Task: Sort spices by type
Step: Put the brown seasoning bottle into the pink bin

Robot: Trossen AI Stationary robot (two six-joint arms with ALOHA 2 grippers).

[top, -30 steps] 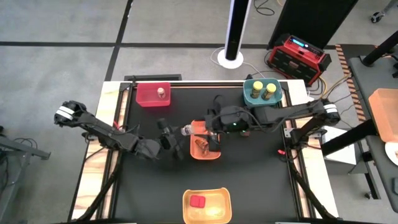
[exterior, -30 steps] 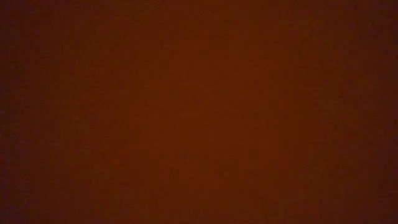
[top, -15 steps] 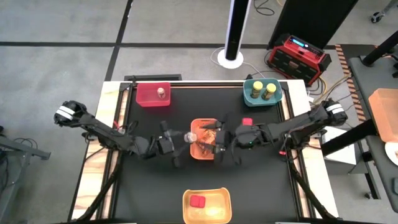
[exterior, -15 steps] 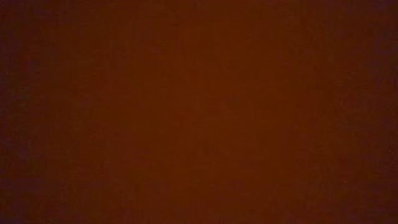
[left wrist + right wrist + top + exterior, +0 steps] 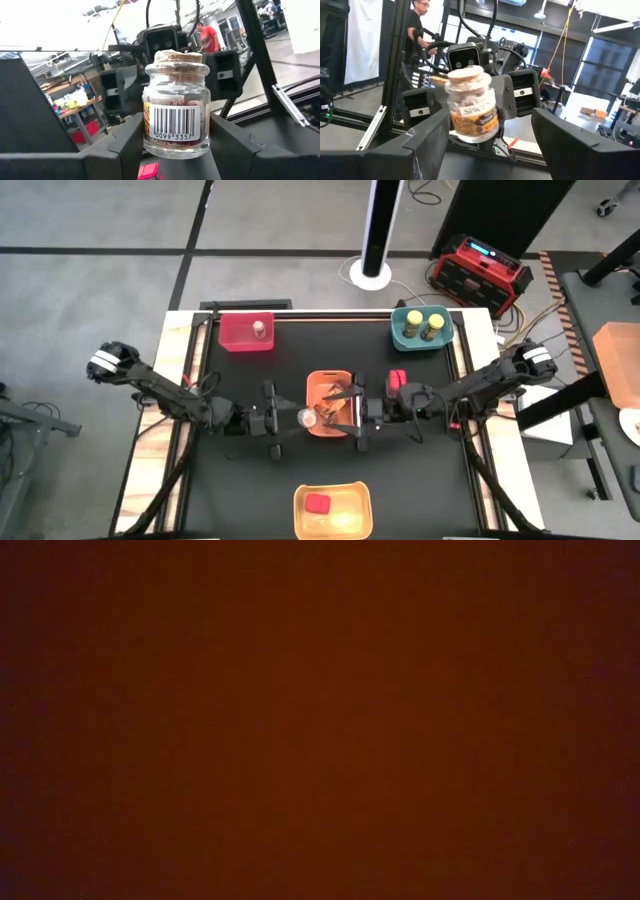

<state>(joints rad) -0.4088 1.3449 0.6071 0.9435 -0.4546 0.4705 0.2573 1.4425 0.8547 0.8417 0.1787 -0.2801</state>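
Spice jar, small, glass and cork-stopped, sits pinched in the left claw just beside the orange bin. Light, slick, breakable; best held round its belly. Beyond, the right claw gapes empty.

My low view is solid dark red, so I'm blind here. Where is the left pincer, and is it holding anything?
Observer: In the high view, the left pincer is at the left rim of the orange bin, shut on a small glass jar.
Operator: Which jar?
Observer: The left wrist view shows a tiny clear jar with a pale lid and a barcode label.
Operator: And the right pincer?
Observer: The right pincer is over the same bin, open and facing the jar. In the right wrist view its fingers look spread wide, clear of the glass.
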